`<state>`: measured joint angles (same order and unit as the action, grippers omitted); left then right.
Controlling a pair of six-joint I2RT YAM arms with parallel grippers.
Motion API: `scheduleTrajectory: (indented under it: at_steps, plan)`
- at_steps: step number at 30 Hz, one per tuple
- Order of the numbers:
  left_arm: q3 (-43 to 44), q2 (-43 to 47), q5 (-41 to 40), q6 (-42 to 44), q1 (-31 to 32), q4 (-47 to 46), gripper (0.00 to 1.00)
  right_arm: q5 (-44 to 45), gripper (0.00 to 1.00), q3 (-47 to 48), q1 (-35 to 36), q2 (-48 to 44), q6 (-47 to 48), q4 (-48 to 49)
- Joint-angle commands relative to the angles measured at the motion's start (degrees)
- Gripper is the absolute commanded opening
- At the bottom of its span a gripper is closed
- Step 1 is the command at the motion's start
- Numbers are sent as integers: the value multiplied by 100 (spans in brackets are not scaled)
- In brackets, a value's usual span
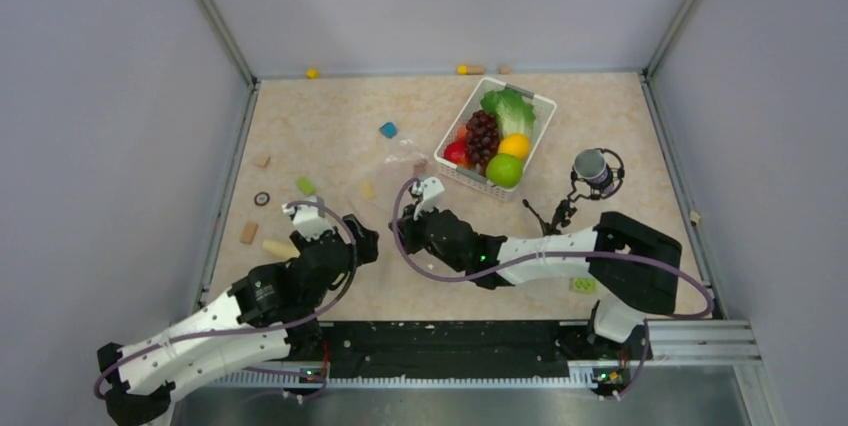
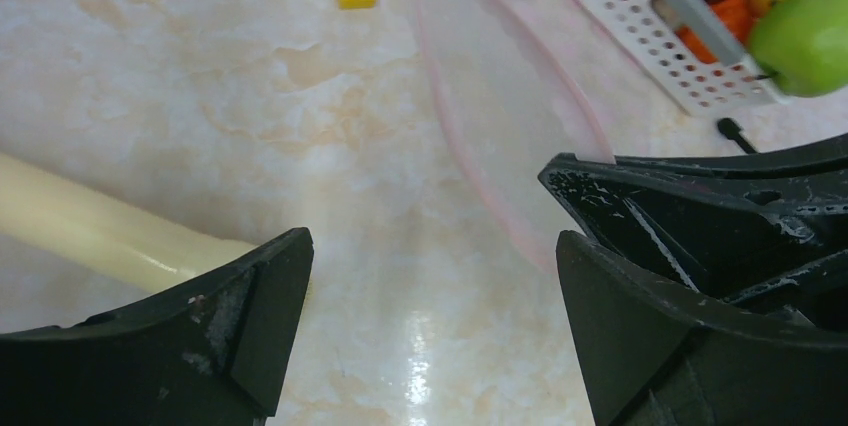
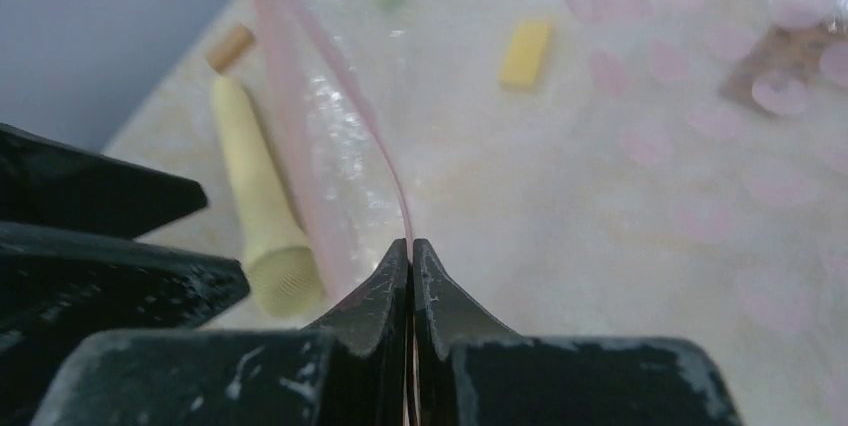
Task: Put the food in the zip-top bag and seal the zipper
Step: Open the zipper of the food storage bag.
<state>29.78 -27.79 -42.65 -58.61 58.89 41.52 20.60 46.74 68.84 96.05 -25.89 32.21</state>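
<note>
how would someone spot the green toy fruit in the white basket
Find the white slotted plastic basket on the far half of the marbled table, right of centre. Its near end holds the round green toy fruit. It is smooth, unlike the frilly green lettuce at the far end.

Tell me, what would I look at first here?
The bright food piled in the white basket on the far side of the table pops out first. Next, the right tool is pinched shut on the pink zipper of the clear bag, while the left tool hangs open nearby.
</note>
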Motion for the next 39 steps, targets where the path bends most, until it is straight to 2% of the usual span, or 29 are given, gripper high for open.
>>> scheduleTrajectory:
  at_steps: [1, 11, 15, 21, 28, 33, 39]
  plan:
    - [860, -120, 361, 941, -21, -463, 97, -196, 0, 90, 13, -625, -317, 612]
    - [1420, 129, 959, 1235, -23, -679, 97, -670, 0, 753, -24, -1091, -760, 216]
    - [1623, 329, 838, 1268, -23, -613, 97, -1320, 0, 1152, -53, -975, -957, 401]
    - [2003, 539, 498, 1179, -19, -393, 97, -1451, 0, 1591, -82, -792, -1364, 471]
    - [2137, 480, -59, 1095, -18, -238, 96, -1508, 0, 1164, -300, -570, -2480, 1492]
    - [2093, 29, -454, 830, -24, 109, 95, -1239, 0, 532, -493, -645, -2880, 1541]
    - [1744, -644, -623, 832, -24, -426, 96, -1000, 0, -2, -517, -701, -2893, 1270]
